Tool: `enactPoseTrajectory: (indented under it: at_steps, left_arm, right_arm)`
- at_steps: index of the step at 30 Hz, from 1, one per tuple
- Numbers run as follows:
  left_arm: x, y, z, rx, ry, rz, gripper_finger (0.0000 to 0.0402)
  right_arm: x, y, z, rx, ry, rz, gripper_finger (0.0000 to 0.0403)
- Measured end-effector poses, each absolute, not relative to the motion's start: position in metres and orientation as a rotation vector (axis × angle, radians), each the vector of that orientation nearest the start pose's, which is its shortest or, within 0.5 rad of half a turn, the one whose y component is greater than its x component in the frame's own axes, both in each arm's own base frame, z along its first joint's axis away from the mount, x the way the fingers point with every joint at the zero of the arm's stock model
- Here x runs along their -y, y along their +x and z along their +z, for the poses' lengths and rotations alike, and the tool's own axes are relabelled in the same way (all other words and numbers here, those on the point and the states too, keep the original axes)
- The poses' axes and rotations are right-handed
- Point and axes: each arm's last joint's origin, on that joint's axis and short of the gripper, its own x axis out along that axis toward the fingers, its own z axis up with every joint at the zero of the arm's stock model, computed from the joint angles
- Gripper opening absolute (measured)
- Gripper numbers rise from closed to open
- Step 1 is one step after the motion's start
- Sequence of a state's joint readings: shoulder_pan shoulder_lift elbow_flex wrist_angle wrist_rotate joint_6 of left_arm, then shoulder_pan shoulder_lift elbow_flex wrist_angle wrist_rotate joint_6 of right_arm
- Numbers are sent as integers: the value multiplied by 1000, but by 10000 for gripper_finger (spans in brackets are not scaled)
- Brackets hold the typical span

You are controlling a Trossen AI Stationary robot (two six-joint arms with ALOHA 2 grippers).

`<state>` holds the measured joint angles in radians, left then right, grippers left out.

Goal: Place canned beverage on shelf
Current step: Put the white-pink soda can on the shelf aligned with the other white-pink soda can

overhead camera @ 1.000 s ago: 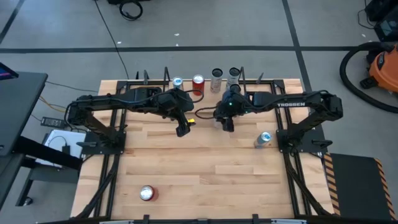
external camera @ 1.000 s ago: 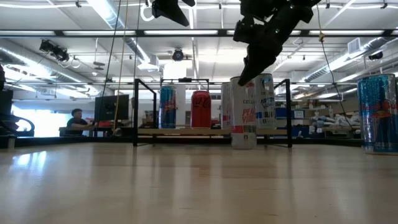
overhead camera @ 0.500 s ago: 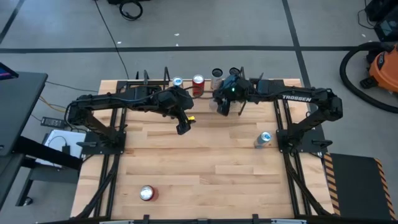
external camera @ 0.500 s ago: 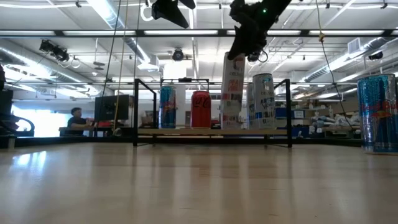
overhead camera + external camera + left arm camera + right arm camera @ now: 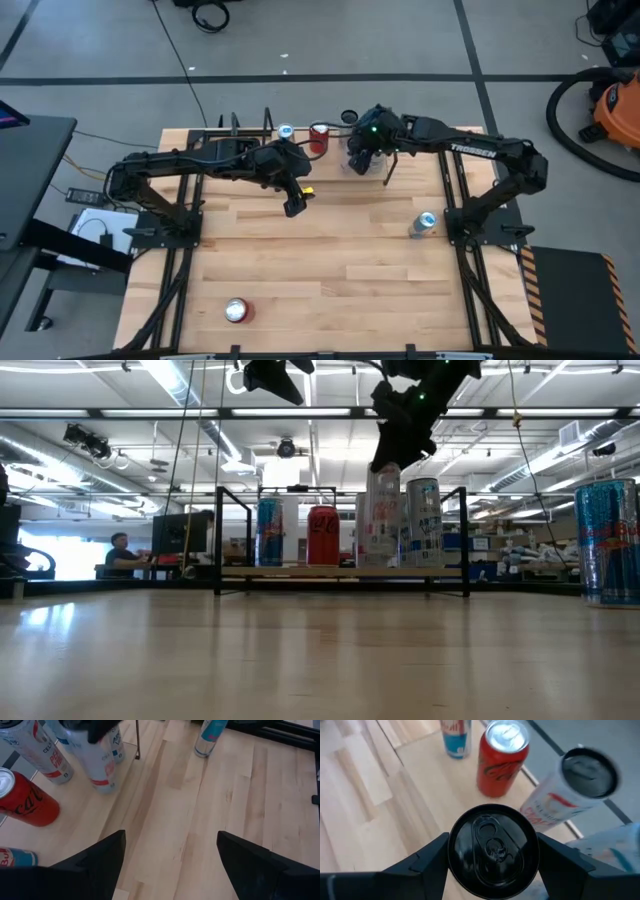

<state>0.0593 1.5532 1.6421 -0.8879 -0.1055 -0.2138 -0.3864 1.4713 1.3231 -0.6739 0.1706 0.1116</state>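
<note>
Now at upper centre of the high view over the shelf point(image 5: 330, 150), right gripper point(image 5: 362, 160) with fingers clamped on the white slim can point(image 5: 383, 515), lower than 0.5 s ago and beside the red can point(image 5: 322, 535) and blue can point(image 5: 268, 532). Unmoved left of centre, left gripper point(image 5: 293, 205) with fingers spread wide, holding nothing. Still standing elsewhere on the table point(image 5: 330, 260): 2 more cans.
</note>
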Motion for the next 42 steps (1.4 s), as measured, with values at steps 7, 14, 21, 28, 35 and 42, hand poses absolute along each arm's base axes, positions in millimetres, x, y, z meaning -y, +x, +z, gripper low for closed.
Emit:
enactPoseTrajectory:
  at_steps: [7, 14, 21, 28, 35, 42]
  left_arm:
    - [-22, 320, 379, -788, -183, 242, 316]
    - [-22, 320, 379, -788, -183, 242, 316]
    - [-22, 320, 379, -788, -183, 242, 316]
    - [-22, 319, 378, -799, -183, 243, 316]
    - [-22, 319, 379, -799, -183, 243, 316]
    - [-22, 319, 378, -801, -182, 243, 316]
  right_arm:
    - [121, 298, 302, -867, 131, -596, 260]
    - [126, 301, 301, -848, 147, -595, 260]
    - [130, 302, 298, -850, 159, -596, 286]
    - [130, 302, 298, -857, 136, -583, 287]
    - [130, 302, 297, -862, 134, -559, 299]
    - [130, 302, 297, -868, 133, -560, 303]
